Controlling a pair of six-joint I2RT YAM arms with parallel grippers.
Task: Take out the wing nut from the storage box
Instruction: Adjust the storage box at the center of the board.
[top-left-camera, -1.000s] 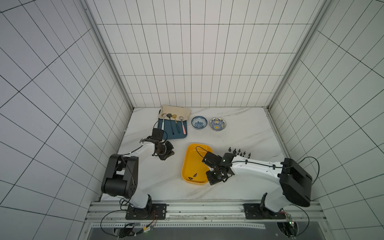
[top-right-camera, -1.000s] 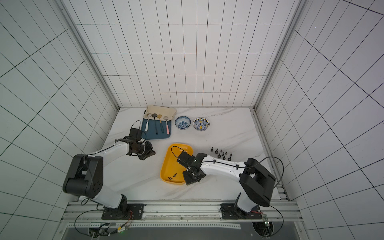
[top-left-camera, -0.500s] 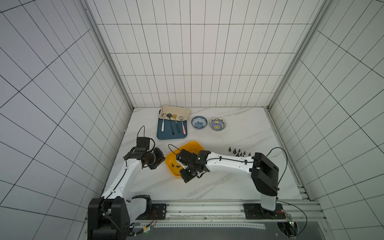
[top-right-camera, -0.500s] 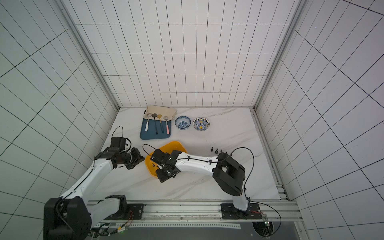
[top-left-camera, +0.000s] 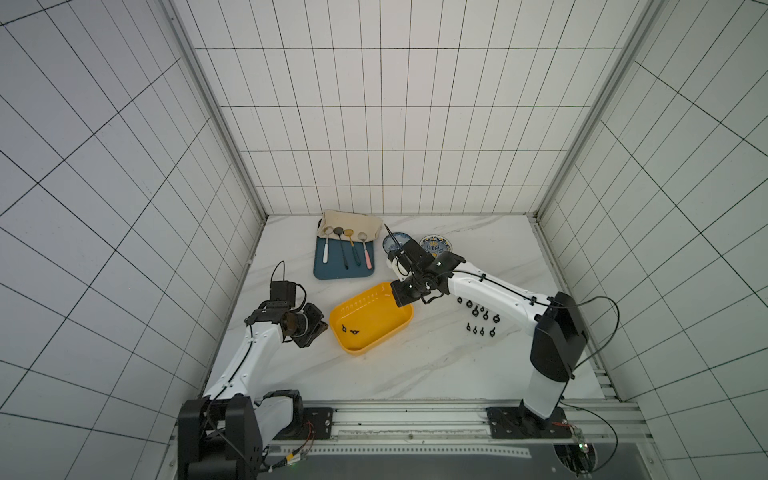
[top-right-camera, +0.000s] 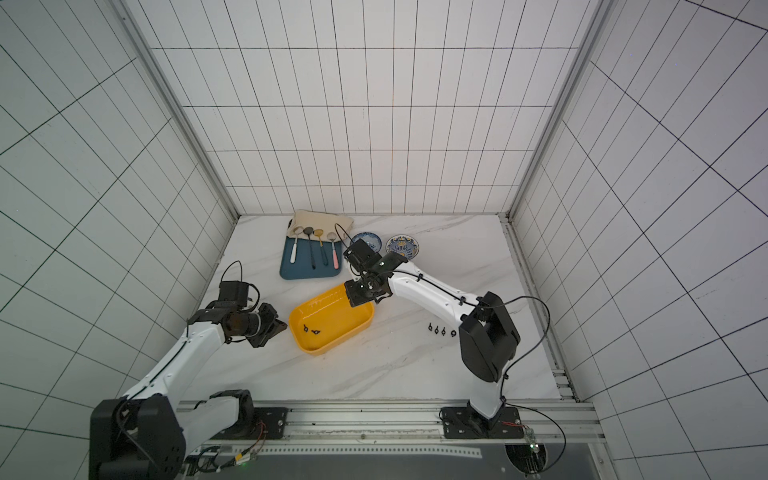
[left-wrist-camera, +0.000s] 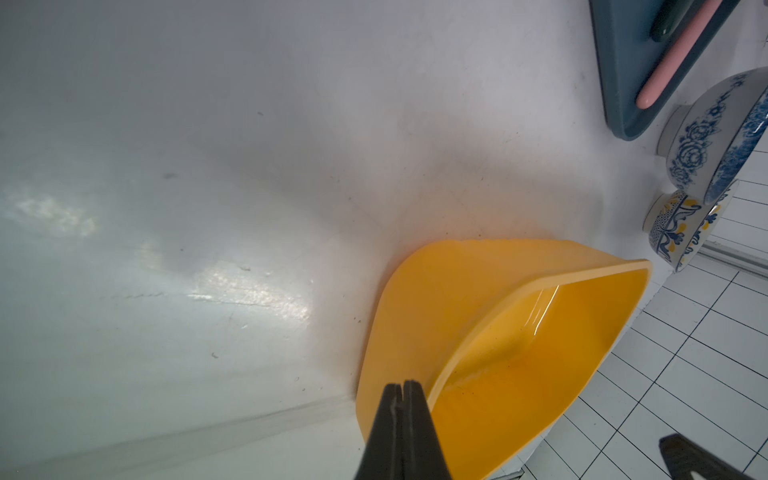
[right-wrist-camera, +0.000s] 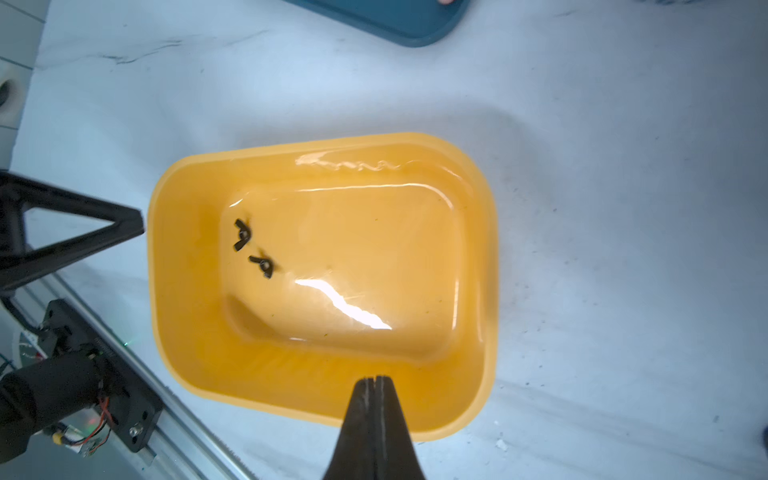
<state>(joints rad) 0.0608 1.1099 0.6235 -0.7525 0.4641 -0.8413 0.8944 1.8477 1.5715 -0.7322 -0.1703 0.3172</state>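
The yellow storage box (top-left-camera: 376, 316) is sitting in the middle of the table (top-left-camera: 436, 365), and 2 black wing nuts (right-wrist-camera: 242, 241) are lying side by side on its floor, near the end that is facing the left arm. The right gripper (right-wrist-camera: 376, 379) is hanging above the opposite end of the box, over the wall there; its jaws are pressed fully together and are holding nothing. The left gripper (left-wrist-camera: 402, 384) is waiting just beside the outer wall of the box, also fully closed and empty; whether it is touching the plastic, I cannot tell. A group of other wing nuts (top-left-camera: 485, 316) is lying on the table on the right arm's side, well apart from the box. I am judging that the right gripper is rising away from the 2 nuts, not reaching for one yet. The next move is asking the right gripper to open, travel across the box toward the 2 nuts, come down over 1 of them and close on it without pushing the second nut away
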